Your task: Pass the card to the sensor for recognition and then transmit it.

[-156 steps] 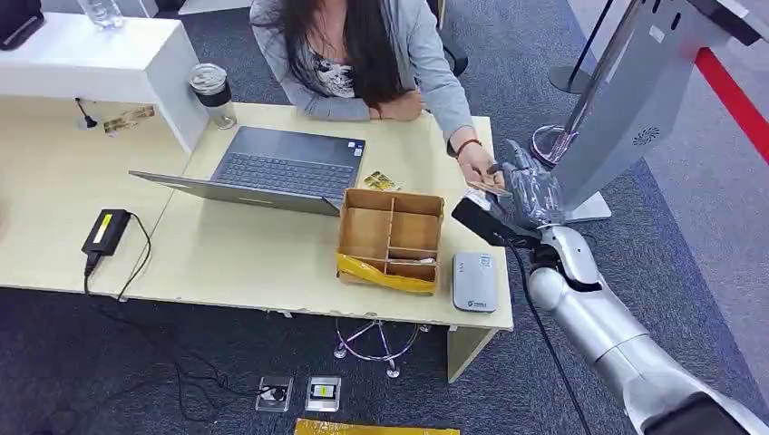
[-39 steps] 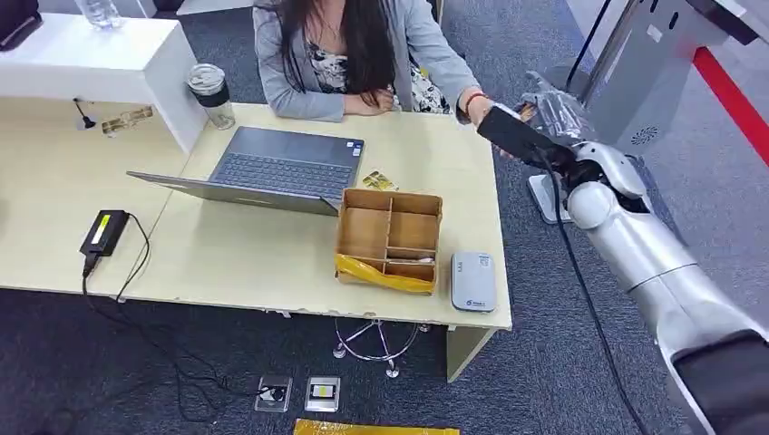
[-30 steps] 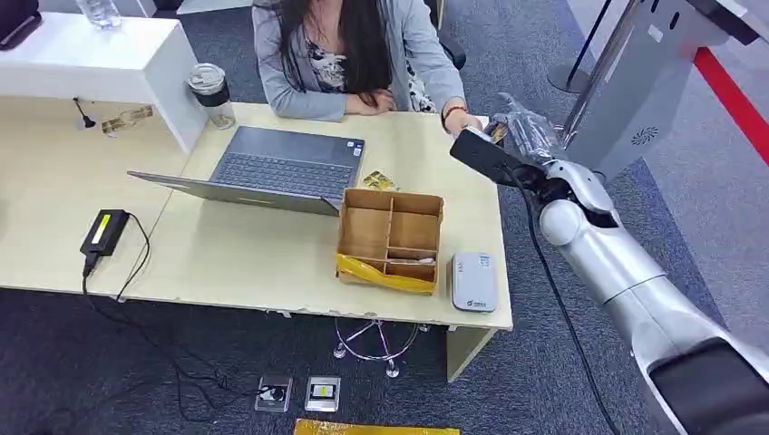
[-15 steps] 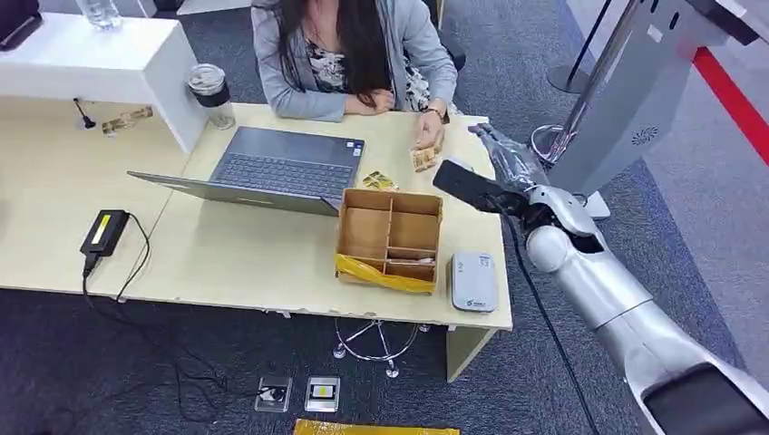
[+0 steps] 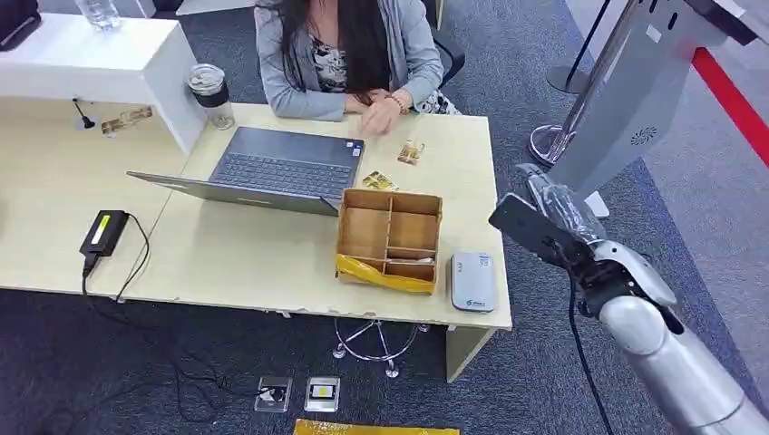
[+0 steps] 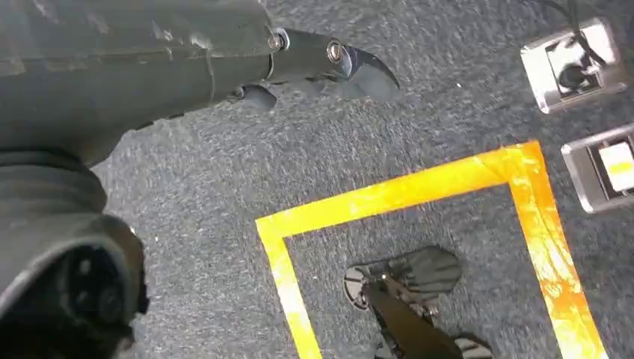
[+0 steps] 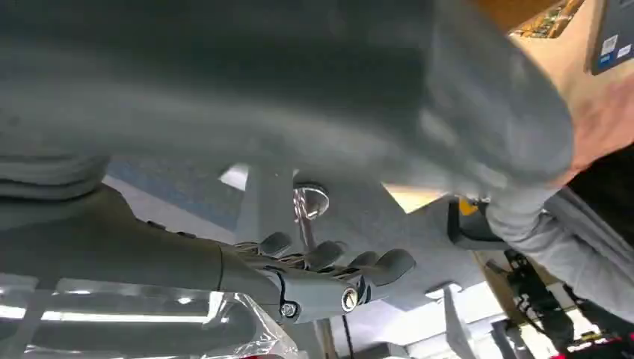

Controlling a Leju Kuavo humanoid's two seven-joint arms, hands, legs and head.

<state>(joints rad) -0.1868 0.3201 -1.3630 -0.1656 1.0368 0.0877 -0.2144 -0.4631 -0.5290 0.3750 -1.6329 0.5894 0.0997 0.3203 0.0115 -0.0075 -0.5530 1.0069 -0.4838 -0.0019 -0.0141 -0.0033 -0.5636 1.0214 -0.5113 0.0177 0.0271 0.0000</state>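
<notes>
Since half a second ago, the right hand point(image 5: 553, 207) is pulling back from over the bench point(image 5: 263, 249) toward the lower right of the head view, now hanging off the bench's right edge above the grey carpet point(image 5: 707, 208). It is holding nothing, its fingers point(image 7: 329, 258) lying loosely apart in the right wrist view. The card point(image 5: 411, 152) is lying flat on the bench, right of centre in the upper part of the head view, just beside the laptop's point(image 5: 272, 169) far right corner; earlier it was in the person's hand. The person point(image 5: 349, 50) is sitting at the far side of the bench, at top centre, with their hand point(image 5: 385, 116) now resting near the laptop's back edge, a little apart from the card.

Below the card, a cardboard divider box point(image 5: 391, 237) is standing at frame centre, and the grey sensor point(image 5: 474, 281) is lying just beside it near the bench's front edge. A second small card point(image 5: 379, 180) is lying between the laptop and the box.

The left hand point(image 6: 247, 56) is hanging over the floor in the left wrist view, gripping nothing, with a dark fingertip point(image 6: 366, 71) extended above yellow floor tape point(image 6: 389, 198).
</notes>
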